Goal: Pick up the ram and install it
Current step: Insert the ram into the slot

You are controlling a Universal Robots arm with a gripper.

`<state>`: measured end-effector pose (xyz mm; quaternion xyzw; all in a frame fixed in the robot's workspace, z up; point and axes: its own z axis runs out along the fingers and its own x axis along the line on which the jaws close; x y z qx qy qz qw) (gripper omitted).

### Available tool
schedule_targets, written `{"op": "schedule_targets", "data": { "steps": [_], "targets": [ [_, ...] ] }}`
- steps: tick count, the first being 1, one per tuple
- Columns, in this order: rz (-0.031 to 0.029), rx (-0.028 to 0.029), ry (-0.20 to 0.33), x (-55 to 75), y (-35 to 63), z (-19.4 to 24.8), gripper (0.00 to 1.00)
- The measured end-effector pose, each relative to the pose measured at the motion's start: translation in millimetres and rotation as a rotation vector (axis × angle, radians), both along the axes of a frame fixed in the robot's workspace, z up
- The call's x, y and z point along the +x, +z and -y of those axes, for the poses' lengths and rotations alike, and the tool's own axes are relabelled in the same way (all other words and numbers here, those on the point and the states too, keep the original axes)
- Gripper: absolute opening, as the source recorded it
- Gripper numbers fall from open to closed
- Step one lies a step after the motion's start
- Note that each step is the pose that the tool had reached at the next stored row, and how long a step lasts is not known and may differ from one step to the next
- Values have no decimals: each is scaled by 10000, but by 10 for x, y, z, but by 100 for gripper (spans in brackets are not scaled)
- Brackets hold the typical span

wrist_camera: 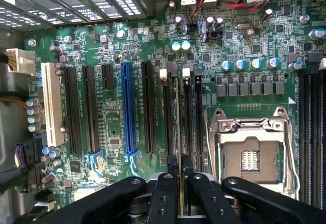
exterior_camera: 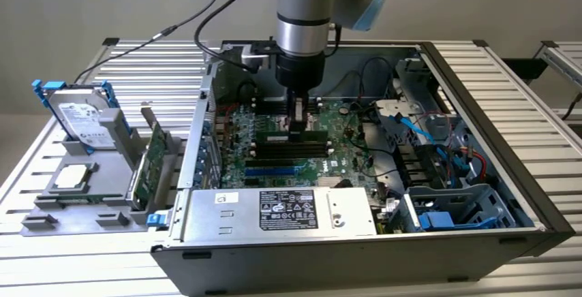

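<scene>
The ram (exterior_camera: 291,135) is a thin, flat green stick. It stands on its long edge over the bank of black plastic memory slots (exterior_camera: 289,150), near the middle of the glossy green motherboard (exterior_camera: 264,171). In the wrist view the ram (wrist_camera: 181,127) shows edge-on as a narrow pale line lying along one of those slots. I cannot tell whether its lower edge is seated or only just above the slot.

The gripper (exterior_camera: 298,127) has matte black fingers (wrist_camera: 165,196), and they pinch the stick's two flat faces at about mid-length. Above it the arm (exterior_camera: 302,31), a smooth silver-grey cylinder over a black collar, points straight down into the machine.

Beside the slots lies a square processor socket (wrist_camera: 249,155) in a bright metal frame. On the ram's other side run a long blue expansion slot (wrist_camera: 126,112) and a white one (wrist_camera: 51,104).

The board sits in an open computer case (exterior_camera: 536,208) of dark grey sheet metal. A bare-steel power supply (exterior_camera: 282,212) with a printed label runs along its near edge, and blue cables (exterior_camera: 414,123) loop toward the exterior view's right.

At the exterior view's left, a grey plastic holder (exterior_camera: 54,219) carries a hard drive (exterior_camera: 82,116) on blue rails. It also carries a wide green card (exterior_camera: 150,157) standing on edge and a square metal-capped chip (exterior_camera: 73,178). Everything rests on a ribbed aluminium tabletop (exterior_camera: 146,58).
</scene>
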<state>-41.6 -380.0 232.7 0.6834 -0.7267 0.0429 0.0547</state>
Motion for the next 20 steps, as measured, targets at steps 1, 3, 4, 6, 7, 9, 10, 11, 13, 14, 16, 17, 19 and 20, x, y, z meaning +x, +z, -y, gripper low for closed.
{"op": "schedule_targets", "data": {
  "steps": [1,3,4,6,7,9,10,11,13,14,16,17,19,20],
  "targets": [
    [-1,-27,-1,0,-1,5,14],
    [-6,-85,0,3,-2,16,14],
    [-7,-109,0,5,-3,21,14],
    [-8,-168,-1,9,-7,26,14],
    [-8,-196,-2,11,-11,26,14],
    [-8,-241,-1,12,-20,26,14],
    [-8,-262,0,13,-29,26,14],
    [-8,-273,1,13,-45,26,14],
    [-8,-286,0,13,-80,26,14],
    [-8,-293,-1,13,-91,26,14],
    [-16,-298,-2,14,-93,27,14],
    [-20,-299,-2,14,-93,27,14],
    [-27,-296,0,17,-94,26,14],
    [-29,-296,0,18,-94,26,14]
  ]
}}
